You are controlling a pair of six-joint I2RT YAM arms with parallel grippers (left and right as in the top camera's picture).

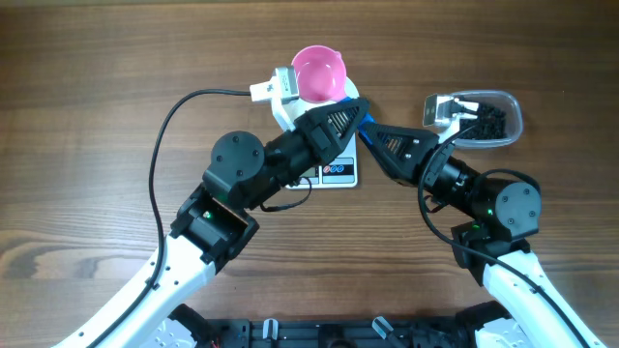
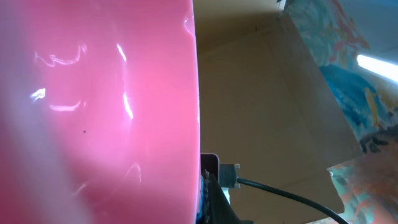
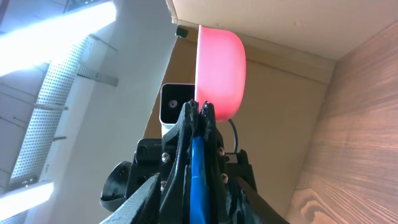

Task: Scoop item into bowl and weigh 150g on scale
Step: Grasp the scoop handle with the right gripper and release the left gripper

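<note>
**A:** Where's the scoop rn?
**B:** Pink scoop (image 1: 319,72) is up off the desk (image 1: 97,116), open side up, over the 12 o'clock part of the bowl (image 1: 284,116). Only slivers of white rim show. The rest is under the L arm, so can't tell what's in it.

**A:** Who's got it?
**B:** A blue handle (image 1: 366,120) sticks out of the scoop twd 4 o'clock. L end effector (image 1: 360,111) is closed tight, and its tip meets that handle from the 8 o'clock side, so it looks clamped on it. R end effector (image 3: 199,115) points in from 4 o'clock. Its fingers (image 3: 183,137) lie along both sides of the same handle, w/ the tips away from the scoop's rim. They're v. close, but can't tell if pressed on or a hair off.

**A:** Scale?
**B:** Scale (image 1: 340,174) sits under the bowl and arms. Only its 6 o'clock edge w/ two round buttons shows. The display is covered.

**A:** The item?
**B:** Black beads (image 1: 491,120) are in the clear tub (image 1: 514,114), at 3 o'clock of the scoop and well apart from the bowl. The R arm's white camera block (image 1: 440,109) covers the tub's 9 o'clock end.
</note>
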